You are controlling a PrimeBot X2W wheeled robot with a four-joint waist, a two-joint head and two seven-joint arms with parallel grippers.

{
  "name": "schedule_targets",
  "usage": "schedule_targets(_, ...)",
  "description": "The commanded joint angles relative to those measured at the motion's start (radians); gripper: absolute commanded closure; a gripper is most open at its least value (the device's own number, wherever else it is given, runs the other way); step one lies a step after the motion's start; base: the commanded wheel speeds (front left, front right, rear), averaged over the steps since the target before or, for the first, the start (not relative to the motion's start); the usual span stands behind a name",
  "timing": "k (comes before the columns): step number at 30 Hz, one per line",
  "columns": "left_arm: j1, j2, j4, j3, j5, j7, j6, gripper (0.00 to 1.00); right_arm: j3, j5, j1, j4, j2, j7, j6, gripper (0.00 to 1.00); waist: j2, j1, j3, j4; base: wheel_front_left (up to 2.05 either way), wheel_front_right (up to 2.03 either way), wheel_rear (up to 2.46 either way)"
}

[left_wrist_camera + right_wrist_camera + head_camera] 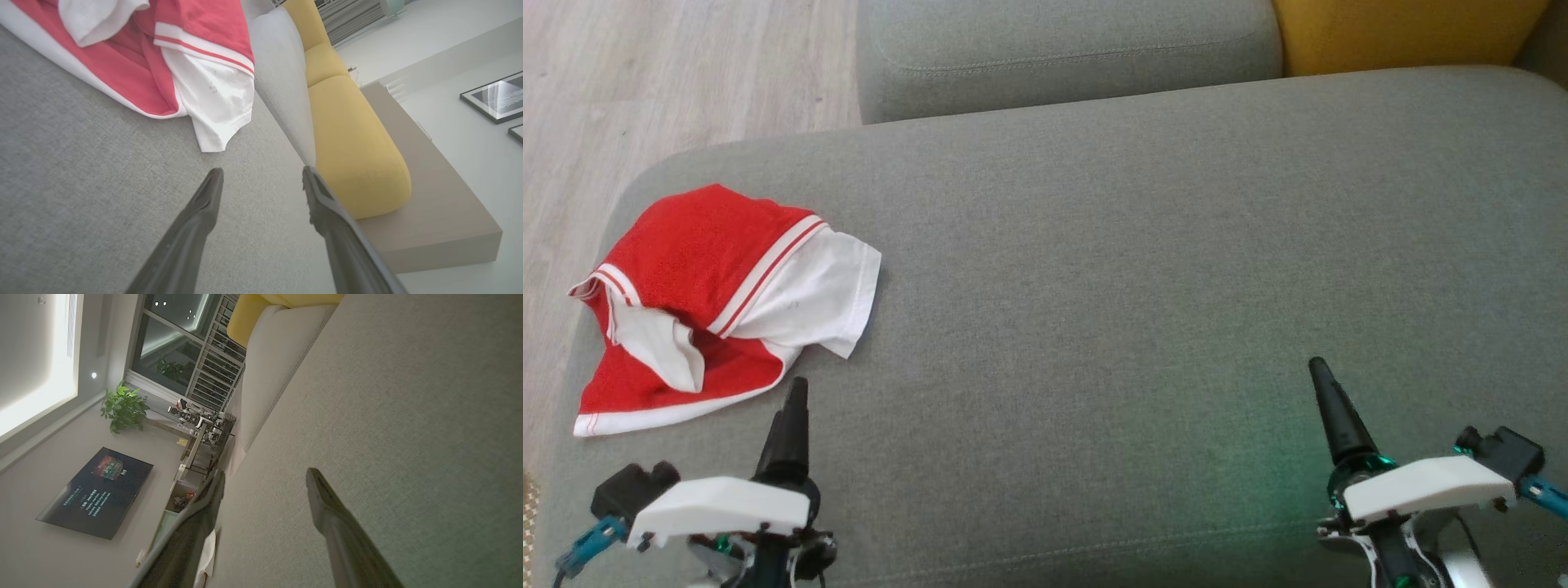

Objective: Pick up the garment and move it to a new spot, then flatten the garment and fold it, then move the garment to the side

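Observation:
A crumpled red and white garment (715,302) lies near the left end of the grey sofa seat (1111,269). My left gripper (796,392) hovers just below its lower right edge, open and holding nothing. In the left wrist view the garment (163,61) lies ahead of the spread left gripper (261,175), a short gap away from the white sleeve. My right gripper (1319,371) rests far to the right over bare cushion, open and empty; its right wrist view shows the right gripper (265,475) with the two fingers apart over grey fabric.
A second grey cushion (1062,49) and a yellow cushion (1405,33) sit behind the seat. Wooden floor (645,73) lies off the left edge. A beige platform (433,196) stands beyond the yellow cushions in the left wrist view.

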Motion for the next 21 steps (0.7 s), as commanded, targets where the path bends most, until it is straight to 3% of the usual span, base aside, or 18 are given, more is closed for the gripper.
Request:
schedule_targets(1,-0.042,0.017,-0.043,0.004,0.028,-0.011,0.005,0.00,0.014,-0.031,-0.044,-0.044,-0.006,-0.012,0.000,0.00,0.0000,0.0000,0.000,0.000,0.00,0.00,0.00)
schedule_targets(21,-0.048,0.070,-0.116,-0.098,0.267,-0.067,0.122,0.00,0.078,-0.296,-0.051,-0.103,-0.009,-0.068,0.000,0.00,0.0000,0.0000,-0.003,0.002,0.00,0.00,0.00)
